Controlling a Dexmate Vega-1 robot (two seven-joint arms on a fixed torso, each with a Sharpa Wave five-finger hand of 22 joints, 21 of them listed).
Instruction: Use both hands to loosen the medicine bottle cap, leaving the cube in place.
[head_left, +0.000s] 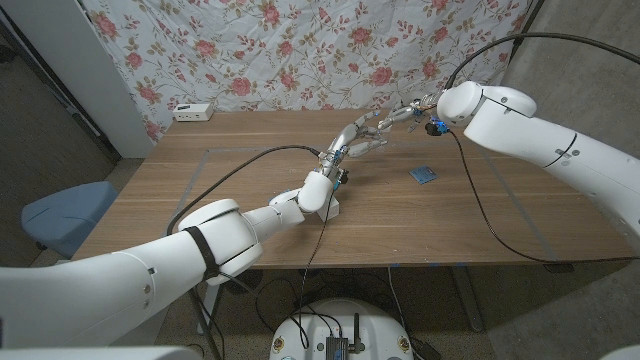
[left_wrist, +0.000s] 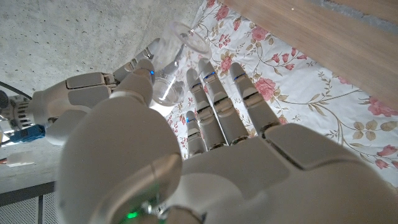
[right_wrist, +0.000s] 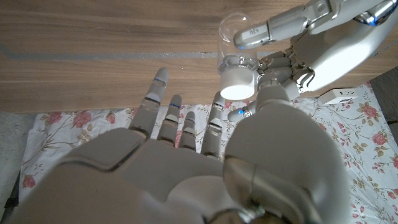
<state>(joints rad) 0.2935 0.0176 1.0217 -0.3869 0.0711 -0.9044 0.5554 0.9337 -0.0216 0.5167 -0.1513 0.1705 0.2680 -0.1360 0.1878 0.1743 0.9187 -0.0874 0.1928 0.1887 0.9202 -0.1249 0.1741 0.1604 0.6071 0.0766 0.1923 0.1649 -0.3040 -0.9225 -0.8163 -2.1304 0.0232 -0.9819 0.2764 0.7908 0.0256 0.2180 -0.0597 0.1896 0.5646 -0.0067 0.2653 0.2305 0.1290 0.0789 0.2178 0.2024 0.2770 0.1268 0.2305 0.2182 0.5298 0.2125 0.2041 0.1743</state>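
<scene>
Both hands met at the medicine bottle above the bench.

The left hand (head_left: 352, 140) gripped the clear medicine bottle (right_wrist: 236, 31) with fingers curled round its body, holding it raised over the far part of the wooden bench (head_left: 250, 215). The right hand (head_left: 408, 112) had its thumb and fingers at the white cap (right_wrist: 238, 79) (how firmly, one cannot tell). The flat blue square (head_left: 423, 175) lay on the bench, apart from both.

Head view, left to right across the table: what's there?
White power strip at the far left edge → left hand → right hand → flat blue square. The two hands meet above the table; the bottle between them is too hidden here to place.
</scene>
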